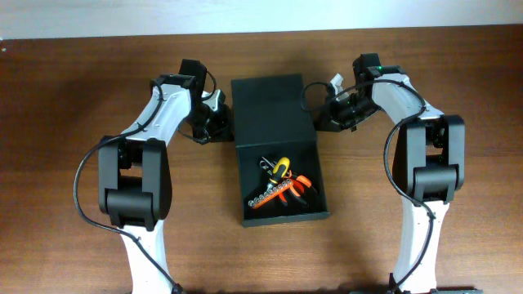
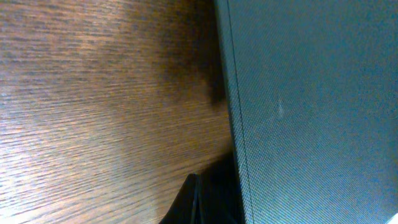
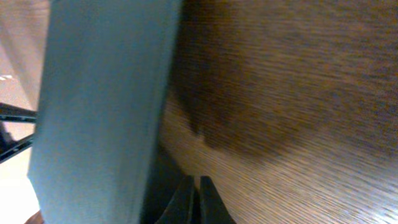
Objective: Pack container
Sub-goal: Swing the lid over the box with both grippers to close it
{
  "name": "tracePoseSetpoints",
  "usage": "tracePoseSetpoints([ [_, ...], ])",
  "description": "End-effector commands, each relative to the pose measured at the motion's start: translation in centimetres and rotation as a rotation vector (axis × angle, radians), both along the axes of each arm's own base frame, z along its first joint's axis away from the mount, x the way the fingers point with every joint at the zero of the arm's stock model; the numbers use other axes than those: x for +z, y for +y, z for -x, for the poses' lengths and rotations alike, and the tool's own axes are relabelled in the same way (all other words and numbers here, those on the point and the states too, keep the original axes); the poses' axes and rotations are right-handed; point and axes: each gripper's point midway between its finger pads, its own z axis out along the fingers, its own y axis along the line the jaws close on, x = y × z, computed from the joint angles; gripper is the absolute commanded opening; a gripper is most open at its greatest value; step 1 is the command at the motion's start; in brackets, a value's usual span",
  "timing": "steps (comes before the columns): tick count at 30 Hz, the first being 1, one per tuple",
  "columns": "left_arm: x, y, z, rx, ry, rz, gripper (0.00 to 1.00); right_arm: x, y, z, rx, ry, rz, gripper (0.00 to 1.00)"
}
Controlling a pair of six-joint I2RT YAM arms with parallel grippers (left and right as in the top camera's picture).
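The container (image 1: 274, 110) is a dark matte box in the middle of the table. Its flap lid stands raised at the back and the tray part lies open at the front. Inside lie hand tools (image 1: 282, 186) with orange and yellow handles. My left gripper (image 1: 219, 124) is shut beside the lid's left edge, fingers pressed together next to the textured side (image 2: 311, 112). My right gripper (image 1: 327, 110) is shut by the lid's right edge; in the right wrist view its fingertips (image 3: 186, 193) meet beside the container's wall (image 3: 106, 106). Whether either gripper touches the box is unclear.
Brown wooden table (image 1: 73, 98) all round the container. A pale wall strip runs along the back edge (image 1: 261, 16). Both arms' bases stand at the front, left (image 1: 135, 188) and right (image 1: 429, 175) of the box.
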Motion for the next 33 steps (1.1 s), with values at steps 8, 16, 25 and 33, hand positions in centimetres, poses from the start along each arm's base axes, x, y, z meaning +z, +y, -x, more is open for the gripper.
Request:
tracePoseSetpoints([
  [8,0.4,-0.8,0.1,-0.005,-0.001,0.050,0.02,-0.2,2.0,0.8,0.026,0.027,-0.064,0.04],
  [16,1.3,-2.0,-1.1,-0.014,-0.052,0.135,0.02,0.1,2.5,0.8,0.034,0.022,-0.084,0.04],
  [25,1.7,-2.7,-1.6,-0.040,-0.094,0.176,0.02,1.3,3.2,0.3,0.028,0.007,-0.174,0.04],
  [33,3.1,-4.1,-2.0,-0.120,-0.162,0.292,0.02,2.5,2.6,-0.4,-0.032,0.037,-0.237,0.04],
])
